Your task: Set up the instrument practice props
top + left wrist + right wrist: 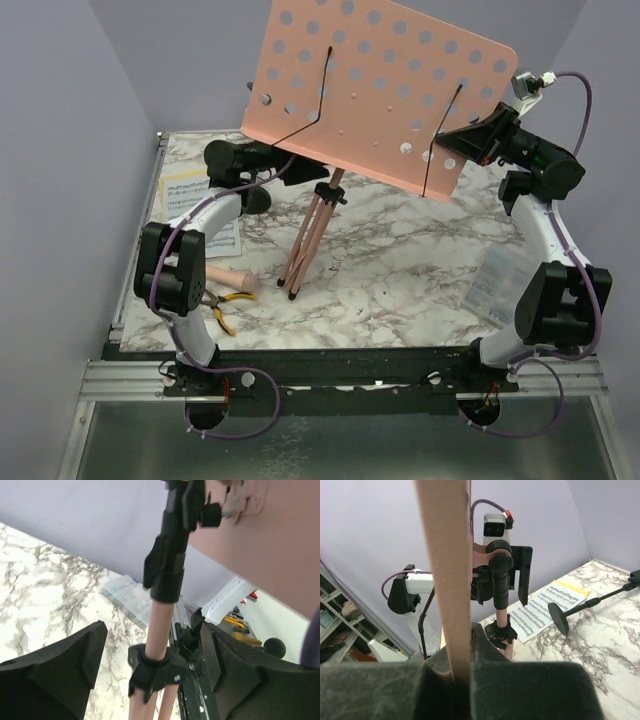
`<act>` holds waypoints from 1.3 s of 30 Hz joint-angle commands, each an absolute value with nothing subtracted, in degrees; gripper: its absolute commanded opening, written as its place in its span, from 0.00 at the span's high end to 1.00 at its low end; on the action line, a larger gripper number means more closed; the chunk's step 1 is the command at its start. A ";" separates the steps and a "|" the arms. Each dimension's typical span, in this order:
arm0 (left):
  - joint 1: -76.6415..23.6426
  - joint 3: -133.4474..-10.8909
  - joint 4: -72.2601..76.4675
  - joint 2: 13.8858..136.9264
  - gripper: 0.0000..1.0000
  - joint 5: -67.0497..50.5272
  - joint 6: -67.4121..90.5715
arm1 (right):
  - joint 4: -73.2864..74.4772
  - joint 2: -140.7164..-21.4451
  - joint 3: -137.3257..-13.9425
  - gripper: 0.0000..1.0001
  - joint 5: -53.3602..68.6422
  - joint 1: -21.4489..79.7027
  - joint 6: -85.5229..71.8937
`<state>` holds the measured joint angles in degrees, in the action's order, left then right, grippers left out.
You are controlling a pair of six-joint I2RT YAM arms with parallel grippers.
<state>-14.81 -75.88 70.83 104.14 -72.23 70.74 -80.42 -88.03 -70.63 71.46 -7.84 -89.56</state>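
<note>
The pink perforated music-stand desk (pixel 380 85) stands tilted on its pink tripod pole (pixel 312 225) at mid table. My right gripper (pixel 462 135) is shut on the desk's right edge (pixel 445 570). My left gripper (pixel 285 165) reaches under the desk and is open, its fingers (pixel 60 675) wide on either side of the pole (pixel 160 625) without touching it. White and yellow sheet-music pages (pixel 188 195) lie at the left, partly under my left arm. The beige toy microphone (pixel 232 277) lies near the left front. The black mic stand (pixel 560 617) lies on its side by the pages.
Yellow-handled pliers (pixel 228 302) lie in front of the microphone. A clear plastic box (pixel 495 280) lies at the right, beside my right arm. Purple walls close in on the table at the back and on both sides.
</note>
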 commanded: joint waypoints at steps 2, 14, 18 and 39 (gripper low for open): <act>-12.13 -65.49 69.39 95.61 0.12 -63.72 60.03 | -75.85 -84.64 -72.82 1.00 68.36 -8.33 -80.95; -10.20 -38.27 38.93 66.70 0.26 -35.78 37.91 | -70.18 -83.50 -75.91 1.00 70.15 -8.28 -79.81; -14.61 -29.94 36.04 55.72 0.37 -23.76 33.87 | -70.10 -82.93 -76.29 1.00 70.33 -8.34 -80.55; -31.52 -34.43 24.78 62.34 0.52 -4.57 18.51 | -73.01 -82.59 -76.99 1.00 70.97 -8.26 -83.74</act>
<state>-30.35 -32.03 24.77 60.93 -6.68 20.99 -66.83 -85.27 -73.23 73.06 -8.58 -83.42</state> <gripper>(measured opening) 0.504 0.015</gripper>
